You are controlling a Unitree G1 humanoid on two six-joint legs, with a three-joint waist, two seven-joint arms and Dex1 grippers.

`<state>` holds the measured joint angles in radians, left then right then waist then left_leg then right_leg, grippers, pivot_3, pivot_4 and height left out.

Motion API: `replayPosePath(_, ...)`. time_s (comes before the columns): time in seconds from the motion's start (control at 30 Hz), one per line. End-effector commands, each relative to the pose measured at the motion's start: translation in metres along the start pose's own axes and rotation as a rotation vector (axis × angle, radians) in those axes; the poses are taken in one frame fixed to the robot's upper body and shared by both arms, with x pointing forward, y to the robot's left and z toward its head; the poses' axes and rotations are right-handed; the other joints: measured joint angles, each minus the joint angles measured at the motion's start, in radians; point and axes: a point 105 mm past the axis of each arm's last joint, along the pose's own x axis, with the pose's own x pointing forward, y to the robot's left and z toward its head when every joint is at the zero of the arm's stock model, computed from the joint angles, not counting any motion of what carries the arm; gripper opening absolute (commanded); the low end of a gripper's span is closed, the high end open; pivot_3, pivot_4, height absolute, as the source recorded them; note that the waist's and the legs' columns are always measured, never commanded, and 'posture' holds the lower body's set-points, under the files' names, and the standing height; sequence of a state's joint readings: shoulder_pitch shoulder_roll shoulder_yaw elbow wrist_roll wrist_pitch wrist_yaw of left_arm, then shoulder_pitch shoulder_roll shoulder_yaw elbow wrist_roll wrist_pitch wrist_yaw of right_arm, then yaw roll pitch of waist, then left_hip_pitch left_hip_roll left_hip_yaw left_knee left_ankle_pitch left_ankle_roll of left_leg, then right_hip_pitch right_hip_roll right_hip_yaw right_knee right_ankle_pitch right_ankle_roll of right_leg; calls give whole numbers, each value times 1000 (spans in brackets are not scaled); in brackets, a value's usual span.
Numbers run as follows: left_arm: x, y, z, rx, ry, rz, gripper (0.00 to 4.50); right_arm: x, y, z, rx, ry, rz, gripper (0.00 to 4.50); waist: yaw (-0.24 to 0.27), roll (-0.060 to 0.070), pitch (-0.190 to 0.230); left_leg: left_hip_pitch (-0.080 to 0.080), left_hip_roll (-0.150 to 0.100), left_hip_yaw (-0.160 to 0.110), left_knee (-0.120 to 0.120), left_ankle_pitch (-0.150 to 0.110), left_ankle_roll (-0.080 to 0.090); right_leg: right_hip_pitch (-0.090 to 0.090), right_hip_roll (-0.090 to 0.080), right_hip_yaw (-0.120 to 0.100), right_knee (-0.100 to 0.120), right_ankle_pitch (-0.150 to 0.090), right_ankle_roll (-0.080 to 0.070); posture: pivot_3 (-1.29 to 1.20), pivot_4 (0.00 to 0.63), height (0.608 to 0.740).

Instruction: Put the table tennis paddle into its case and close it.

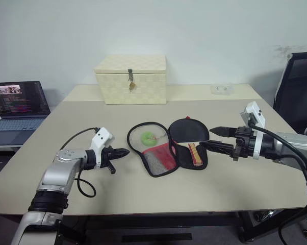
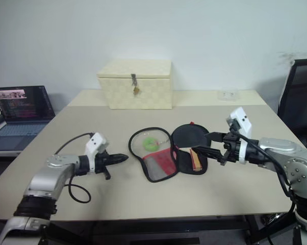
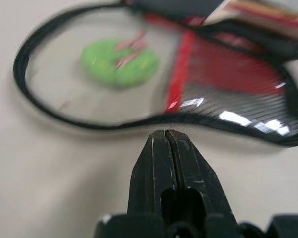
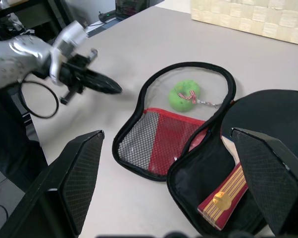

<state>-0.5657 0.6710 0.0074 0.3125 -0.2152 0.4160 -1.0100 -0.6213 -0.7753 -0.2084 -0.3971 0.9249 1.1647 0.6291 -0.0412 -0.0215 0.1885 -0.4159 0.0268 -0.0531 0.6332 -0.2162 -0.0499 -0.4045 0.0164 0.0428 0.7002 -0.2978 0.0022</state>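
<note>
The black case (image 1: 158,158) lies unzipped and spread flat at the table's middle. Its mesh-and-red flap (image 4: 161,141) is folded out to the left, with the green charm (image 4: 183,94) lying inside the zipper loop. The table tennis paddle (image 1: 189,131) rests in the case's right half, black head toward the back, striped handle (image 4: 227,196) toward the front edge. My left gripper (image 1: 124,151) is shut and empty, its tip (image 3: 165,134) pointing at the flap's left rim from a short way off. My right gripper (image 1: 207,138) is open, hovering just right of the paddle, holding nothing.
A cream woven box (image 1: 131,79) with a metal latch stands at the back of the table (image 1: 92,117). An open laptop (image 1: 18,104) sits on a side desk to the left. A black chair (image 1: 299,81) stands at the right, and a small white item (image 1: 222,89) lies at the back right.
</note>
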Motion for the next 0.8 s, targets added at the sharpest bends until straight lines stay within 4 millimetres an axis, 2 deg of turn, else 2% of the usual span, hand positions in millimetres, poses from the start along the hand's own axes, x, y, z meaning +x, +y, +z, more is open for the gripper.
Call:
replayPosePath(0.03,9,2,4,30,-19,18,40,-1,3,11,-46,-35,10,4500,2,0,0,0,0,0,0,0,0,0,0,0,0,0,0,0,150,740)
replayPosePath(0.33,44,1,8,14,-54,21,40,-1,2,11,-49,-32,1,4500,8,0,0,-1,0,0,1,0,0,0,0,-1,0,0,0,0,150,740)
replayPosePath(0.53,63,-6,17,26,-77,-8,40,-1,2,11,-49,-31,-7,4500,9,0,0,-1,-1,0,1,0,0,0,0,-1,0,0,0,0,150,740)
replayPosePath(0.63,72,-11,36,55,-121,-37,40,-2,1,12,-50,-30,-14,4500,10,0,0,-1,-1,0,1,0,0,0,0,-1,0,0,0,0,150,740)
replayPosePath(0.8,93,-29,90,153,-230,-112,40,-5,-3,14,-57,-32,-31,4500,12,0,0,-2,-2,0,2,0,0,0,0,-2,0,0,0,0,150,740)
